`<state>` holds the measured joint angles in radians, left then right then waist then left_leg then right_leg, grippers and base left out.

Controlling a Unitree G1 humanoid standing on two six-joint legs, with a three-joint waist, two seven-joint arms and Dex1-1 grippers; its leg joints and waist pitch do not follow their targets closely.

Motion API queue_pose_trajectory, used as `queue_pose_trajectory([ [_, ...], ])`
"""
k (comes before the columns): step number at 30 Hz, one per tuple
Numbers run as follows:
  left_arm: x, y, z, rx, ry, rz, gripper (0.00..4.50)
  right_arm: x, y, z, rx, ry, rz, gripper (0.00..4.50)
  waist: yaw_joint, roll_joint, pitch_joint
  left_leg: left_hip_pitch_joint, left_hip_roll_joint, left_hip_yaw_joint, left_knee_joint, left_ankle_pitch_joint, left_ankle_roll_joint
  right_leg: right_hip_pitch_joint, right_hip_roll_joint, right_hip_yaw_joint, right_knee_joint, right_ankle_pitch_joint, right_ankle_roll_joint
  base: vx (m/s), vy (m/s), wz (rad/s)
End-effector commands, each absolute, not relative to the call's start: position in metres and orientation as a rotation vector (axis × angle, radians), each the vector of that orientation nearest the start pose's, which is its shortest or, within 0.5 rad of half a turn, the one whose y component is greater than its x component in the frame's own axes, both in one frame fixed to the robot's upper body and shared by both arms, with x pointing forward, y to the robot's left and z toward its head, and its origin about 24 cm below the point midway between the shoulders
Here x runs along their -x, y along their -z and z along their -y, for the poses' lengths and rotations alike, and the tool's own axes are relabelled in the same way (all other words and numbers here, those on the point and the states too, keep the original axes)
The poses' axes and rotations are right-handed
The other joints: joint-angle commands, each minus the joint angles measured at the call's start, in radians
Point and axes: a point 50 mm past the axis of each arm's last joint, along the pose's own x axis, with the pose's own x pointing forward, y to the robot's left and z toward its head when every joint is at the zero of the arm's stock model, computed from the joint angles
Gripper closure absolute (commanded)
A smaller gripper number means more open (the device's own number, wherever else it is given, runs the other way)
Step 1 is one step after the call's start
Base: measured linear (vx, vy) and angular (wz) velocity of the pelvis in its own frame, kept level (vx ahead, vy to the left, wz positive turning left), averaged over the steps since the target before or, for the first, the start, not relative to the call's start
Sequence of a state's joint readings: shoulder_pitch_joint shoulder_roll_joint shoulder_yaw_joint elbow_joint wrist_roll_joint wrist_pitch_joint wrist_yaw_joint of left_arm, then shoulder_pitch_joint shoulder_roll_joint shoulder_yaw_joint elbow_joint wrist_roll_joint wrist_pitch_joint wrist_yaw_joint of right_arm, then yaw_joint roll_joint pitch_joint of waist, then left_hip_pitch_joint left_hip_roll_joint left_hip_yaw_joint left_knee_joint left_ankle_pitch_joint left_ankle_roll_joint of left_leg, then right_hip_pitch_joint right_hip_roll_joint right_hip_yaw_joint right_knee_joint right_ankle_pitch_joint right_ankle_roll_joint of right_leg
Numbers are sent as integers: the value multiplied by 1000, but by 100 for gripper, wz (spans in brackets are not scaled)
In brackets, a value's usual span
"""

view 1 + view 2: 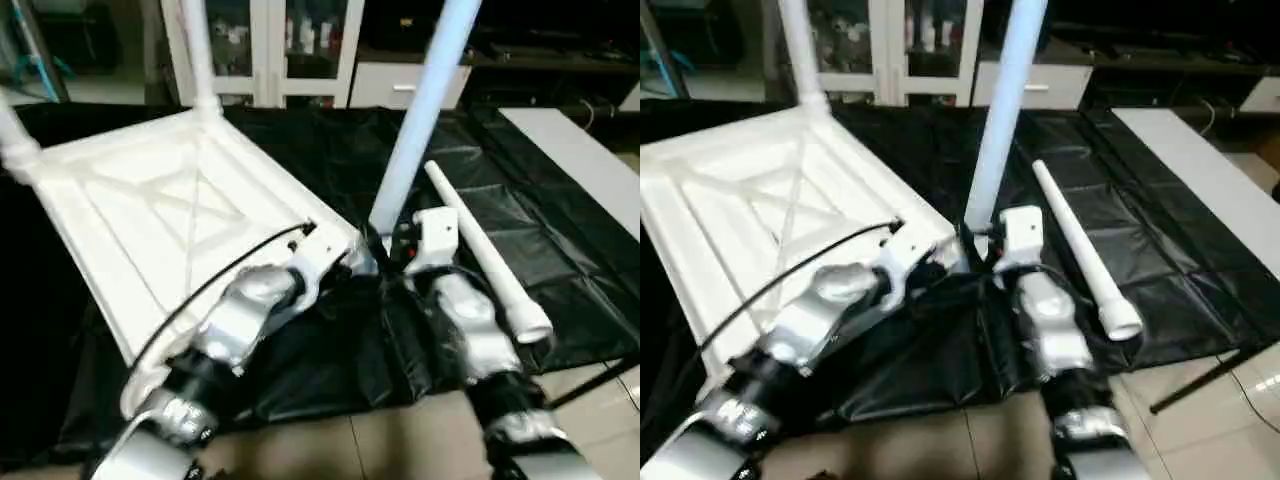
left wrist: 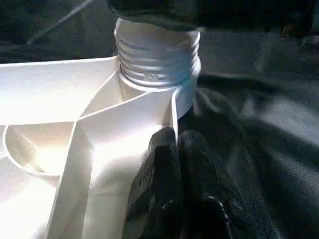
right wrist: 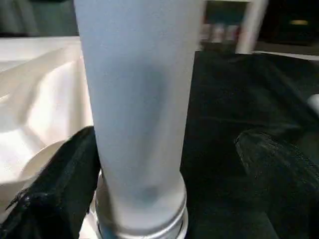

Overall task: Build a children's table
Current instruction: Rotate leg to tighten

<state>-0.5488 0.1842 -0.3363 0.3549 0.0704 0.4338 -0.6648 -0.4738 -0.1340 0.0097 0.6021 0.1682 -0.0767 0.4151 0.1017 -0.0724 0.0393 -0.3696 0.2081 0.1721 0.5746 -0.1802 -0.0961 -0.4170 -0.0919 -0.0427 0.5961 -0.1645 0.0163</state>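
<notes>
The children's table top [image 1: 150, 215] lies upside down on the black cloth, its X-ribs facing up. Two legs stand in sockets at the back [image 1: 200, 50] and the far left [image 1: 15, 140]. A third leg [image 1: 425, 110] stands in the near right corner socket [image 2: 154, 64], where its threads show. A loose leg [image 1: 490, 255] lies on the cloth to the right. My left gripper [image 2: 174, 144] is shut on the top's rim just beside that socket. Around the standing leg [image 3: 134, 99] my right gripper [image 3: 164, 164] is open, one finger [image 3: 50, 189] close to it and the other finger [image 3: 279, 179] well apart.
A flat white board [image 1: 580, 160] lies at the right edge of the black-draped worktable [image 1: 330, 370]. White cabinets [image 1: 290, 50] stand behind. The tiled floor [image 1: 400, 440] shows at the front, and a black stand leg [image 1: 600, 385] crosses it at the lower right.
</notes>
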Motion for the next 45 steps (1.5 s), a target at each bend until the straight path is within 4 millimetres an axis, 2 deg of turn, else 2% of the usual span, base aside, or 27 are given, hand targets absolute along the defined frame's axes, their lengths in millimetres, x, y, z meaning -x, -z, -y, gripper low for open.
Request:
queue_pose_trajectory([
  [1, -310, -41, -79, -403, 965, -495, 450, -330, -50, 142, -19, -537, -75, 4, 4, 10, -53, 11, 15, 7, -71, -244, 35, 50, -32, 24, -60, -165, -181, 0, 0, 0],
  [2, -303, -39, -87, -430, 1023, -540, 450, -314, -55, 147, -8, -789, -109, 4, 6, 15, -53, 14, 15, 6, -73, -266, 34, 52, -28, 23, -63, -179, -179, 0, 0, 0],
  [3, -301, -38, -89, -436, 1039, -554, 450, -308, -57, 148, -3, -865, -119, 4, 12, 13, -53, 15, 18, 4, -72, -270, 38, 56, -28, 23, -62, -177, -174, 0, 0, 0],
  [4, -301, -38, -89, -436, 1039, -554, 450, -308, -57, 148, -3, -865, -119, 4, 14, 13, -48, 12, 21, 4, -76, -281, 41, 52, -31, 26, -64, -185, -173, 0, 0, 0],
  [5, -296, -36, -93, -458, 1081, -580, 450, -298, -58, 153, 10, -991, -157, 4, 12, 14, -48, 12, 18, 4, -77, -289, 39, 53, -31, 25, -65, -200, -176, 0, 0, 0],
  [6, -296, -36, -93, -459, 1084, -581, 450, -298, -58, 153, 10, -995, -159, 4, 15, 14, -50, 13, 19, 2, -77, -294, 38, 54, -31, 24, -67, -209, -176, 0, 0, 0],
  [7, -291, -36, -96, -479, 1129, -603, 450, -293, -60, 157, 15, -1061, -194, 4, 13, 12, -47, 12, 18, 2, -78, -304, 36, 52, -31, 24, -68, -233, -174, 0, 0, 0],
  [8, -286, -35, -98, -499, 1182, -623, 450, -291, -61, 161, 18, -1110, -225, 4, 13, 7, -46, 11, 19, -1, -80, -336, 28, 51, -37, 23, -73, -314, -163, 0, 0, 0],
  [12, -277, -36, -98, -513, 1271, -641, 450, -296, -64, 163, 38, -1131, -236, 4, 12, 7, -46, 13, 20, -1, -81, -325, 12, 43, -40, 25, -75, -336, -165, 0, 0, 0],
  [14, -269, -38, -97, -517, 1358, -659, 450, -296, -67, 160, 66, -1190, -254, 4, 17, 10, -50, 23, 22, 2, -77, -302, 7, 38, -37, 26, -67, -272, -190, 0, 0, 0],
  [15, -266, -39, -97, -523, 1381, -667, 450, -295, -67, 158, 69, -1223, -269, 4, 18, 7, -49, 23, 22, 5, -76, -297, 10, 38, -35, 26, -67, -259, -194, 0, 0, 0],
  [19, -261, -40, -97, -539, 1434, -689, 450, -290, -64, 154, 111, -1313, -333, 4, 37, 8, -52, 25, 21, 8, -73, -250, 11, 43, -33, 27, -56, -176, -209, 0, 0, 0],
  [22, -259, -40, -98, -546, 1451, -702, 450, -290, -61, 153, 129, -1331, -350, 4, 40, 5, -53, 19, 18, 7, -73, -225, 9, 51, -34, 26, -52, -158, -208, 0, 0, 0],
  [25, -259, -41, -99, -555, 1451, -703, 450, -290, -60, 153, 141, -1362, -368, 4, 38, 3, -52, 18, 17, 6, -73, -238, 6, 52, -37, 26, -55, -187, -203, 0, 0, 0],
  [26, -259, -41, -100, -557, 1449, -704, 450, -290, -60, 153, 145, -1365, -369, 30, 39, 5, -53, 19, 18, 6, -73, -238, 5, 51, -38, 26, -56, -192, -202, 0, 0, 0],
  [32, -260, -41, -101, -567, 1447, -709, 450, -293, -58, 153, 175, -1352, -353, 75, 38, 6, -55, 19, 16, 7, -70, -213, 8, 53, -35, 25, -51, -151, -212, 0, 0, 0],
  [41, -259, -40, -102, -574, 1449, -716, 450, -291, -52, 151, 176, -1364, -356, 129, 38, 6, -56, 21, 17, 6, -70, -218, 9, 54, -34, 24, -49, -150, -217, 0, 0, 0],
  [42, -259, -40, -102, -574, 1449, -716, 450, -291, -52, 151, 176, -1364, -356, 152, 38, 5, -56, 20, 16, 6, -70, -222, 9, 55, -34, 24, -50, -153, -216, 0, 0, 0],
  [45, -259, -40, -102, -573, 1449, -718, 450, -291, -51, 151, 177, -1366, -357, 163, 39, 6, -56, 22, 17, 6, -70, -233, 6, 54, -35, 25, -51, -165, -215, 0, 0, 0],
])
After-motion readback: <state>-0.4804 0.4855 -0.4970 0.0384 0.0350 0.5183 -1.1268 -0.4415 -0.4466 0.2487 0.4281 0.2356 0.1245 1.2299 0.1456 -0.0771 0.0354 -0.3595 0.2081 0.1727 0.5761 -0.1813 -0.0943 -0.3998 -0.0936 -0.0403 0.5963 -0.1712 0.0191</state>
